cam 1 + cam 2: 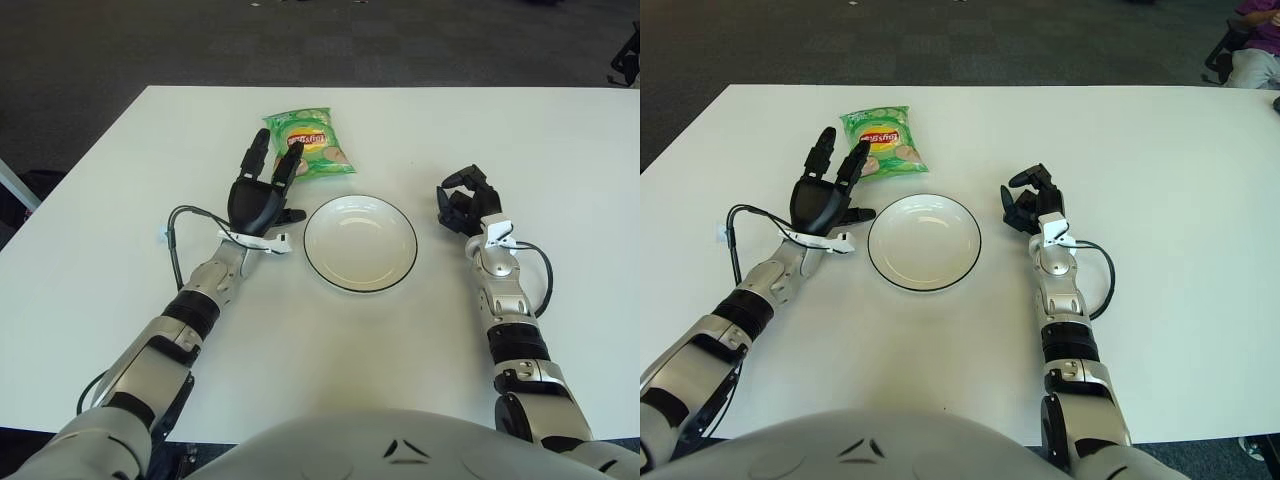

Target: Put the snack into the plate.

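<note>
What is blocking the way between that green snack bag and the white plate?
Nothing visible. The snack bag lies just beyond the plate with bare table between them, and the left robot hand, fingers spread, already reaches its near edge.

Plate (360,243) at centre of desk (560,140). Snack bag (308,142) at 11 o'clock from plate, farther back. Left robot hand (262,195) at 9 o'clock, fingertips overlapping bag's near edge. Right robot hand (463,205) at 3 o'clock, apart from plate.
</note>
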